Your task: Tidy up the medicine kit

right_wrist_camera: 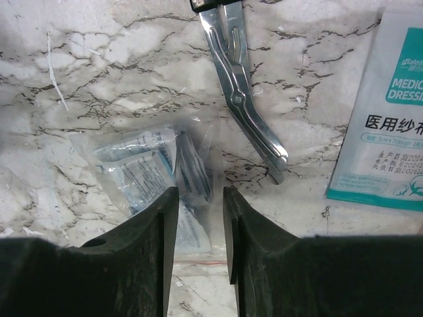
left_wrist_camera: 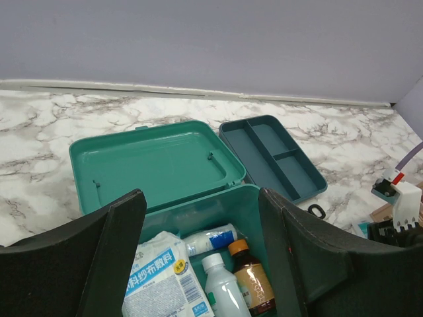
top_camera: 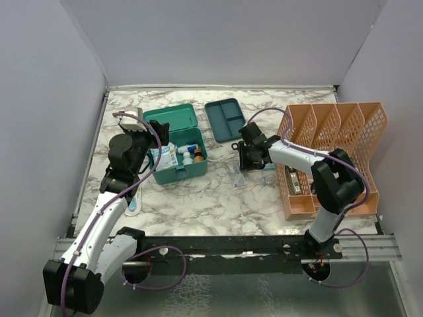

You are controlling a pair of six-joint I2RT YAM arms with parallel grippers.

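The teal medicine kit stands open at the left, lid laid back. Inside lie a white gauze packet, a bandage roll, a white bottle and a brown bottle with an orange cap. The divided insert tray lies empty behind it on the right. My left gripper is open and empty above the box. My right gripper is closing, low over a clear plastic packet, its fingertips on either side of the packet's edge.
Metal scissors and a white-and-teal dressing packet lie just beyond the right gripper. The orange mesh file rack stands at the right. A pale-blue item lies left of the kit. White walls close in three sides.
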